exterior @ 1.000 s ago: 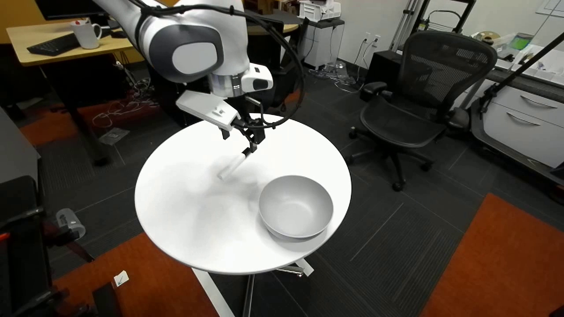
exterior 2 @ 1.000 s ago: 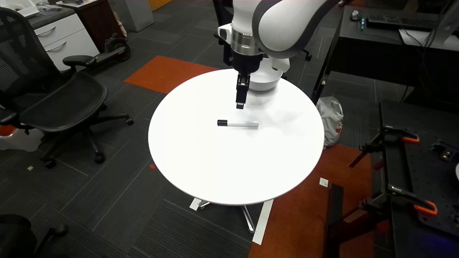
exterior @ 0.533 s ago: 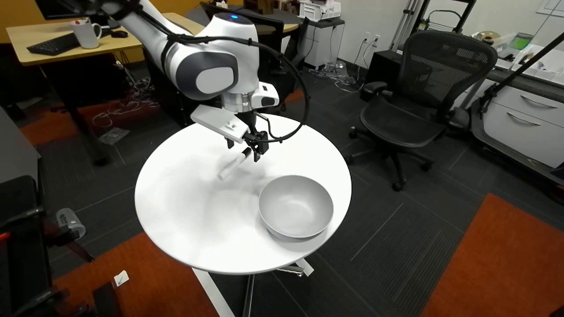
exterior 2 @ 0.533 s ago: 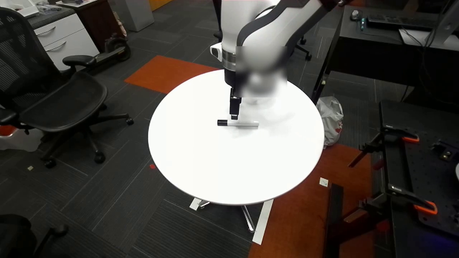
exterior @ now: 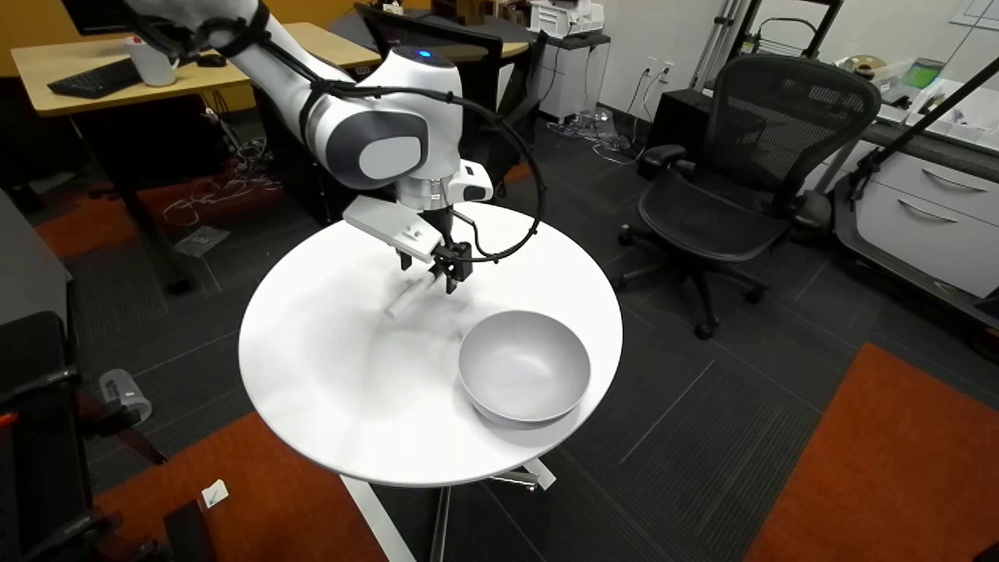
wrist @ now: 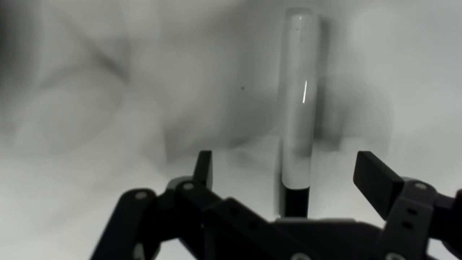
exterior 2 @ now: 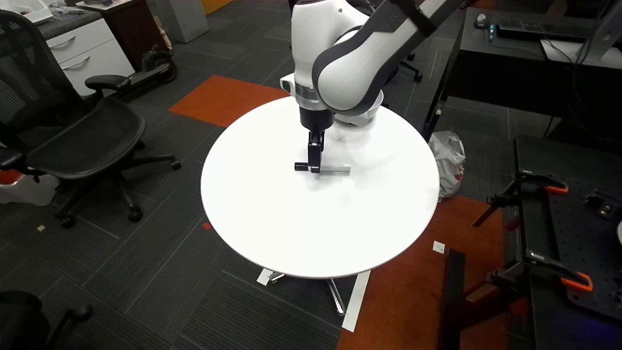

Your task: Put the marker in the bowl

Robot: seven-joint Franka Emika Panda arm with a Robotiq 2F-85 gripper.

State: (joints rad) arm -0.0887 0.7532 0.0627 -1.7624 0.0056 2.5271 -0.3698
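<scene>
- Gripper (wrist: 287, 173): jaws spread wide, fingers (wrist: 377, 180) astride the marker (wrist: 299, 101), a gap on each side, the narrower one toward the right of the wrist view.
- Black cap end runs under the gripper's body, white barrel reaching out beyond the fingers. Whether their tips meet the table (exterior: 335, 421) can't be judged.
- Marker flat on the round white table, well in from the rim; in an exterior view a finger stands in front of it near the cap.
- Bowl (exterior: 523, 367) upright, close to the table's edge, marker outside it (arm (exterior 2: 350, 78) masks part of the bowl in an exterior view).
- Writing: red print on a plastic bag (exterior 2: 444, 155), too small to read; dark mark on a paper square (exterior: 215, 493) on the orange carpet (exterior: 273, 484).
- Room: white table surface between marker and bowl, a broader stretch on the side away from the bowl. Office chair (exterior 2: 87, 131) stands off from the table, floor (exterior 2: 160, 218) between.
</scene>
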